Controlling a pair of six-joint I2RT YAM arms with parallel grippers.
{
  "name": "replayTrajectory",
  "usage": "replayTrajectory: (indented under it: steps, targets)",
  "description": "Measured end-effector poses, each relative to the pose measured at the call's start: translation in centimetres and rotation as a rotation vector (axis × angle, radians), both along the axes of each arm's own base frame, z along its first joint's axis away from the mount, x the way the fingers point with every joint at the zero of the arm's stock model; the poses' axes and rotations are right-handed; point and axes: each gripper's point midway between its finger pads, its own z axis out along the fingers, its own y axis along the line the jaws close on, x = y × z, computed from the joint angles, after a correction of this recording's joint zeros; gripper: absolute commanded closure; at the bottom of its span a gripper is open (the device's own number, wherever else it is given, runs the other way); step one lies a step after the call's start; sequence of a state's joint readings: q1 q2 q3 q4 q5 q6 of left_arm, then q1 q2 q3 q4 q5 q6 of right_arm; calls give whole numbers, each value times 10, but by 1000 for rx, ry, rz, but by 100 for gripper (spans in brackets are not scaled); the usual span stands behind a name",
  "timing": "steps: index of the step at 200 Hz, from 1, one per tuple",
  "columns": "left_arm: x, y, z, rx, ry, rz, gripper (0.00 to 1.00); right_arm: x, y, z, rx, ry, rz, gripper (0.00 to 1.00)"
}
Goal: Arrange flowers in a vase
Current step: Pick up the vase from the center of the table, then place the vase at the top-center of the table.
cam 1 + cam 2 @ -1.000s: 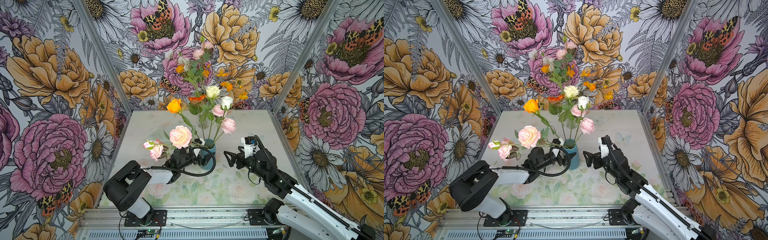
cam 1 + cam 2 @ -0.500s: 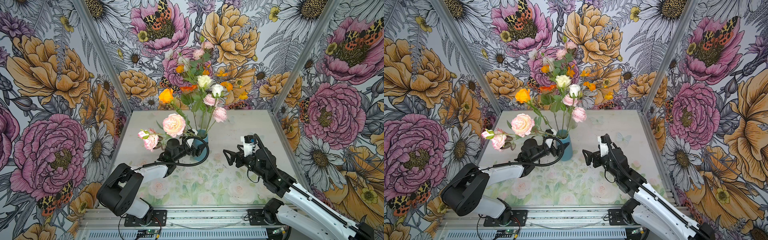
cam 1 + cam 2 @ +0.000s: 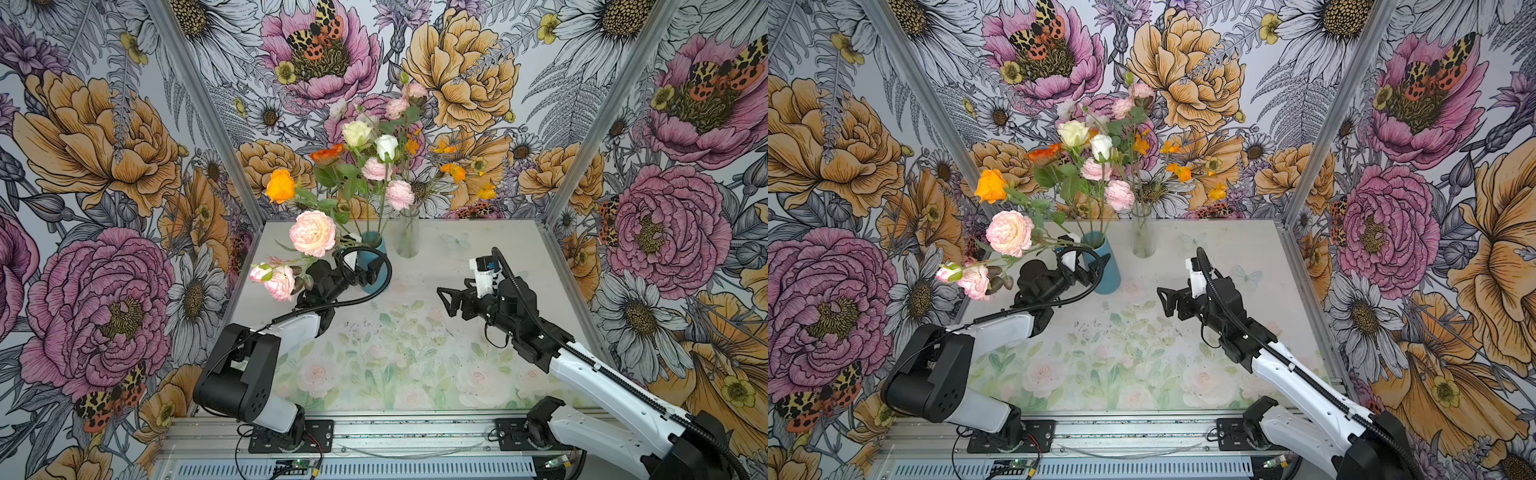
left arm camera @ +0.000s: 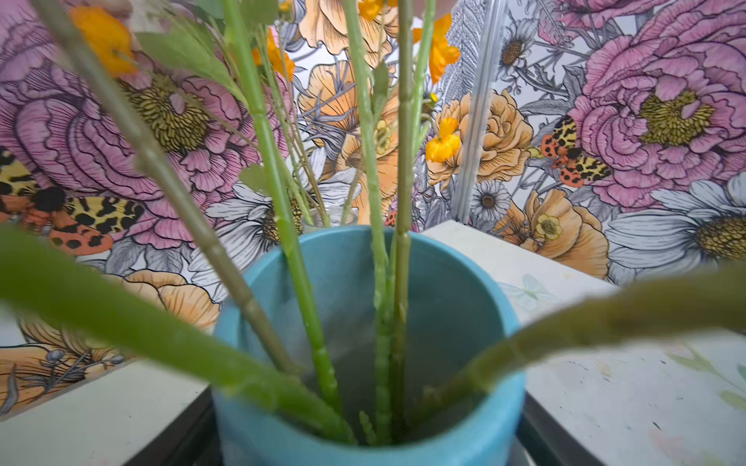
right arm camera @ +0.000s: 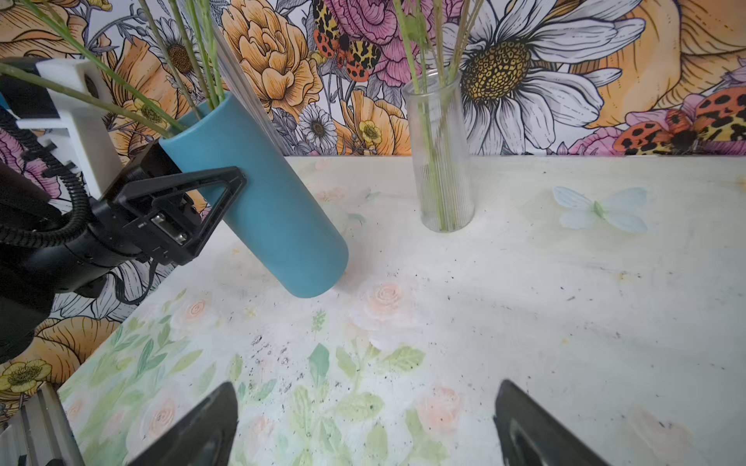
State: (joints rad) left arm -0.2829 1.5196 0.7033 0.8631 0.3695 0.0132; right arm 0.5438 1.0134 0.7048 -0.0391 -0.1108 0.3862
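Observation:
The flowers point(image 3: 312, 232), with orange, cream, white and pale pink heads on long green stems point(image 4: 282, 226), stand in a blue vase point(image 3: 376, 259) at the table's back left. My left gripper point(image 3: 371, 266) is shut on the blue vase point(image 5: 274, 210), one black finger point(image 5: 218, 181) lying across its side. The vase leans, and its base is off the table. From the left wrist I look into its mouth point(image 4: 512, 343). My right gripper point(image 3: 455, 297) hangs open and empty over the middle of the table, its fingertips point(image 5: 218, 411) wide apart.
A clear ribbed glass vase point(image 3: 407, 235) with thin stems and small orange and pink blooms stands upright just right of the blue vase point(image 3: 1104, 270), near the back wall. Printed walls close the table point(image 3: 478, 241) on three sides. Dark specks lie mid-table.
My left gripper has carried the blue vase and its flowers leftward and toward the back wall, close beside the glass vase. The right arm has barely moved.

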Motion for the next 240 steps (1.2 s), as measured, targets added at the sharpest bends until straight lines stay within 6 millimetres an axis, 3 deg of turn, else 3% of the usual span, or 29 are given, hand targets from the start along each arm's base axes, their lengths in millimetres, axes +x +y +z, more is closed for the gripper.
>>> replayTrajectory:
  steps: [44,76,109,164,240]
  targets:
    - [48,37,12,-75,-49,87,64,30,24,21,27,2,64,1]
    - [84,49,2,-102,-55,105,65,48,45,32,45,2,126,0]
    - [114,50,-19,-99,-37,96,65,58,60,26,52,18,177,1]
    - [142,40,-41,-47,-24,57,66,71,64,7,54,54,195,1]
    - [161,41,-32,20,-37,47,66,83,60,3,67,47,178,1]
